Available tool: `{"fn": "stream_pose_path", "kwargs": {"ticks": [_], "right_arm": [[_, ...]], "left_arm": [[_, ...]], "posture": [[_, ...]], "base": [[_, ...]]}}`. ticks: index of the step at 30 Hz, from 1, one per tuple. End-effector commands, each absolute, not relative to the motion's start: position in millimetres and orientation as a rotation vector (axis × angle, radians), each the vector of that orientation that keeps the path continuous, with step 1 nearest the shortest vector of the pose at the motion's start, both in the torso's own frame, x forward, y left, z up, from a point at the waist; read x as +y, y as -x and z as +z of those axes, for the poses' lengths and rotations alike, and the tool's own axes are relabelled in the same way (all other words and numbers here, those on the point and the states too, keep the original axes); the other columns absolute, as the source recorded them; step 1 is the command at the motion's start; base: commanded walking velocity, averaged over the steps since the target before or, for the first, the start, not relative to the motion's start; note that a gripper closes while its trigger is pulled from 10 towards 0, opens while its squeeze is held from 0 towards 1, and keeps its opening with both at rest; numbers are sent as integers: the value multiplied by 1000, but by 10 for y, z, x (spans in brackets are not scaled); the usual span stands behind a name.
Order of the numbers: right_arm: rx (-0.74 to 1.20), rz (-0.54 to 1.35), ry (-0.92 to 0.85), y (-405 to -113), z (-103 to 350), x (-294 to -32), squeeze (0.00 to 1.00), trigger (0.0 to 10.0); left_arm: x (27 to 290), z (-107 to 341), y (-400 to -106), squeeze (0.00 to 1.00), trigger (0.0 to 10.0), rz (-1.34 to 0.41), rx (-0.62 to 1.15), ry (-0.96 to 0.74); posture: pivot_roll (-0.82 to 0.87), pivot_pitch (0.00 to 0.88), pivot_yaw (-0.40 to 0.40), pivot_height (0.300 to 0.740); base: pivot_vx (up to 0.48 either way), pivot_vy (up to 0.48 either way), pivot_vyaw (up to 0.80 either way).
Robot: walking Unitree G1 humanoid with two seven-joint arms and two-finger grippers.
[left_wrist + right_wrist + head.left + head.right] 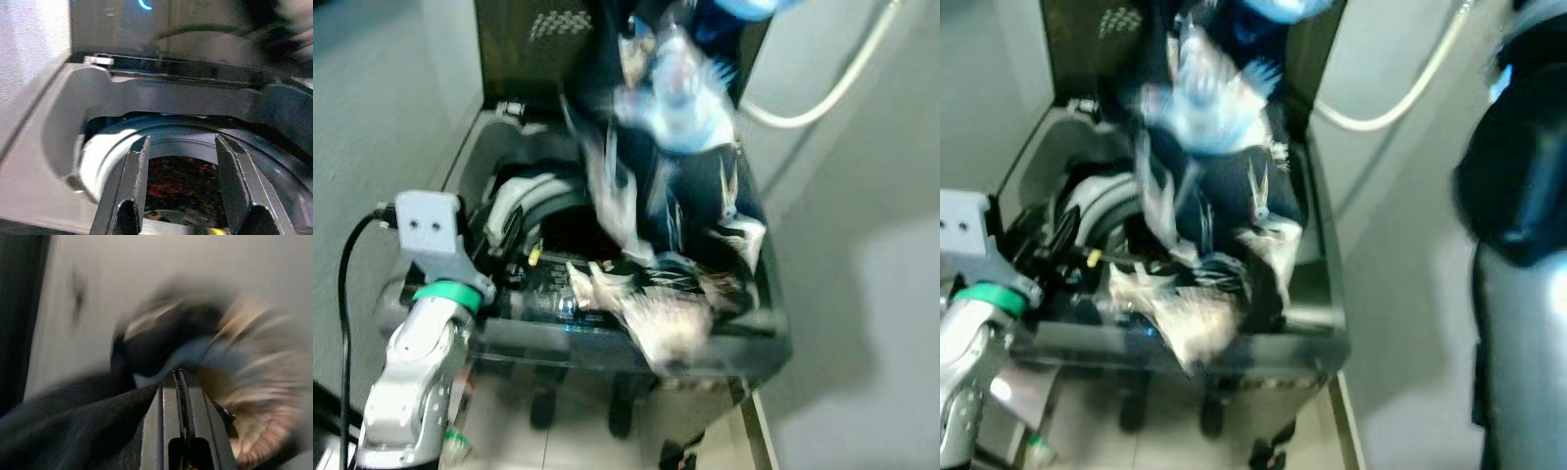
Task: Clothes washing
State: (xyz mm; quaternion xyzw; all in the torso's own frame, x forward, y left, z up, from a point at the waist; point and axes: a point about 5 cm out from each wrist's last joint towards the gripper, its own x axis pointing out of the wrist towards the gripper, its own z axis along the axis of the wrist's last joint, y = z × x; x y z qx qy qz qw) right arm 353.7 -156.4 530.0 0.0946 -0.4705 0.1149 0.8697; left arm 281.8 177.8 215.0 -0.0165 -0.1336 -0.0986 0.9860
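While the right gripper [178, 374] pinches the dark patterned garment [675, 196] above the grey top-loading washing machine [764, 338], the left gripper [183, 188] hovers spread over the drum. Loading is underway; next, lower and release.

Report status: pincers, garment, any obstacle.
Right pincer shut on patterned garment, hanging over open washing machine. Left pincer open above drum. Heavy blur.

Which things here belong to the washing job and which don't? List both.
Part of the job:
- patterned dark garment, hanging over the machine
- top-loading washing machine, lid up
- right gripper, shut on the garment
- left gripper, open above the drum

Just there:
- white hose on the wall
- black cable
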Motion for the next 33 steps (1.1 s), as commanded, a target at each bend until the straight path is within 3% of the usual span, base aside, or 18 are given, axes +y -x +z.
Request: {"fn": "stream_pose_path", "kwargs": {"ticks": [1,2,4,7,12,16,24,29,33], "right_arm": [[-848,306,-161,-3739,4996,-1389,0,10000],[-766,345,-145,-3855,4769,-1297,0,10000],[-766,345,-145,-3855,4769,-1297,0,10000],[-481,517,3,-4122,3859,-890,0,10000],[-311,653,97,-4154,3229,-667,0,10000],[-230,710,130,-4146,3021,-633,0,10000],[-157,789,160,-4140,3016,-668,0,10000],[28,1213,156,-3981,3045,-658,0,10000],[49,1384,271,-3891,3090,-699,0,10000]], "left_arm": [[1747,2118,-2810,0,10000,-212,-250,24],[1747,2117,-2810,0,10000,-212,-249,23],[1747,2117,-2810,0,10000,-212,-249,23],[1766,2120,-2797,0,10000,-207,-245,21],[1771,2111,-2781,0,10000,-208,-237,19],[1762,2110,-2780,0,10000,-221,-230,16],[1765,2120,-2809,0,10000,-254,-193,-15],[1839,2181,-2876,0,10000,-243,-147,-72],[1860,2251,-2890,0,10000,-255,-142,-101]], "posture": [[121,18,-45,740],[121,18,-45,740],[121,18,-45,740],[131,40,-45,740],[131,45,-41,740],[129,47,-31,740],[129,47,-25,740],[129,42,-24,740],[129,42,-24,740]], "base": [[0,0,0],[0,0,0],[0,0,0],[0,0,0],[0,0,0],[0,0,0],[0,0,0],[0,0,0],[0,0,0]]}}
